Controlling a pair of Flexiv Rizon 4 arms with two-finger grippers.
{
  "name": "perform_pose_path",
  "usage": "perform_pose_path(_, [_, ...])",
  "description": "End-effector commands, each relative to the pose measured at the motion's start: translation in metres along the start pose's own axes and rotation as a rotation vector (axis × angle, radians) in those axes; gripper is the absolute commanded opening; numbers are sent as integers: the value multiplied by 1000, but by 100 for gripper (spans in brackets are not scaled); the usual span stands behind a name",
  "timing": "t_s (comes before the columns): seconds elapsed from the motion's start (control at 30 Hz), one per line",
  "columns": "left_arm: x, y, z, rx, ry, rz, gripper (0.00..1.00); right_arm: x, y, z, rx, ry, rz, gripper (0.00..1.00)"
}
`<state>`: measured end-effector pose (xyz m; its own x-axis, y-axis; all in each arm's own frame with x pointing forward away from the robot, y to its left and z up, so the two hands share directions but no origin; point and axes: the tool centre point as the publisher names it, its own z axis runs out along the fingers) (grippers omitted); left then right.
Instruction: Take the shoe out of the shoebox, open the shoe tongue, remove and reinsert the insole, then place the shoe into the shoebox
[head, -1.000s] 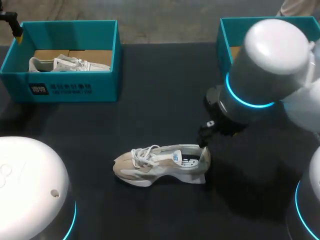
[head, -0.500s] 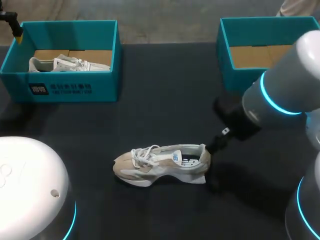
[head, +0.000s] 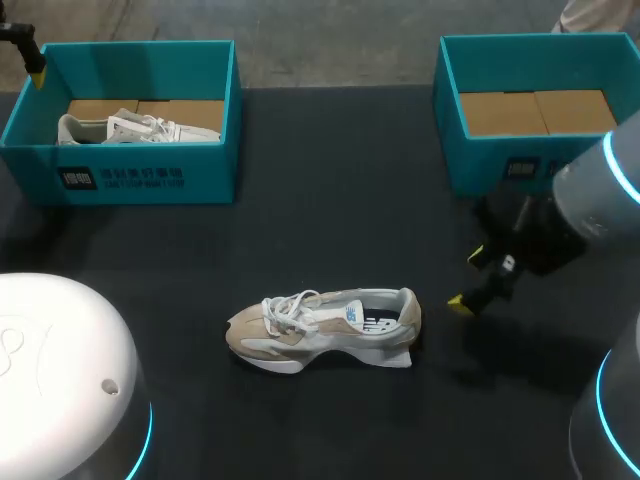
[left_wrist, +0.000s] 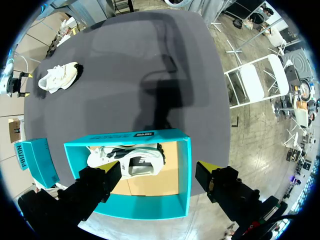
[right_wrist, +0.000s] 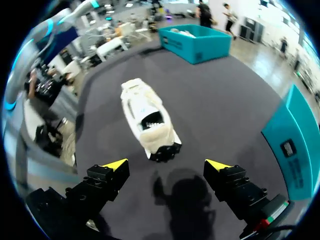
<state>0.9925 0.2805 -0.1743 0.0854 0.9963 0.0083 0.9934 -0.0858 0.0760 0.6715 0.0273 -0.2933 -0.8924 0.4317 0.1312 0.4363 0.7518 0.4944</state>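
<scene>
Standing on its sole near the middle of the dark worktop (head: 300, 220), a beige and white sneaker (head: 325, 328) with white laces points its toe to the left and its heel to the right in the head view. Its opening is turned up, so the inside shows. The right arm (head: 595, 195) comes in from the right. The right claw (head: 467, 280) hangs just to the right of the heel and does not touch it. Its two yellow-tipped fingers are spread, with nothing between them. At the far left stands the left shoebox (head: 120, 182), made of teal cardboard. A second sneaker (head: 130, 128), white and grey, lies inside it on the brown floor. At the far right stands the right shoebox (head: 447, 110), also of teal cardboard, and its brown floor shows.

In the left wrist view, the left claw (left_wrist: 159, 170) hangs high above the left shoebox (left_wrist: 140, 207). Its fingers are wide apart and hold nothing. The second sneaker (left_wrist: 125, 161) lies in the box under the claw. Far ahead on the worktop, the beige and white sneaker (left_wrist: 57, 77) stands well apart from this box.

In the right wrist view, the right claw (right_wrist: 165, 165) is wide open and holds nothing. The beige and white sneaker (right_wrist: 147, 117) is just ahead of the fingers, its dark heel toward the claw and its toe away, and neither finger touches it. Beyond the toe, at the far side of the worktop, stands the left shoebox (right_wrist: 195, 42). A wall of the right shoebox (right_wrist: 295, 145) rises beside the claw.
</scene>
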Motion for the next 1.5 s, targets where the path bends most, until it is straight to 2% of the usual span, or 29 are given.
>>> perform_pose_path(0.03, [0,-1,-1,-1,3,0,100,-5,-13,12,-354,94,-117,100])
perform_pose_path(0.57, [0,-1,-1,-1,3,0,100,-7,-13,13,-346,73,-139,100])
perform_pose_path(0.77, [0,-1,-1,-1,3,0,100,-19,-27,35,-366,44,-176,100])
perform_pose_path(1.03, [0,-1,-1,-1,3,0,100,-32,-31,55,-378,25,-239,100])
perform_pose_path(1.13, [0,-1,-1,-1,3,0,100,-34,-33,65,-417,37,-267,100])
perform_pose_path(1.2, [0,-1,-1,-1,3,0,100,-36,-38,76,-411,-1,-241,100])
perform_pose_path(1.5, [0,-1,-1,-1,3,0,100,-36,-38,76,-411,-1,-241,100])
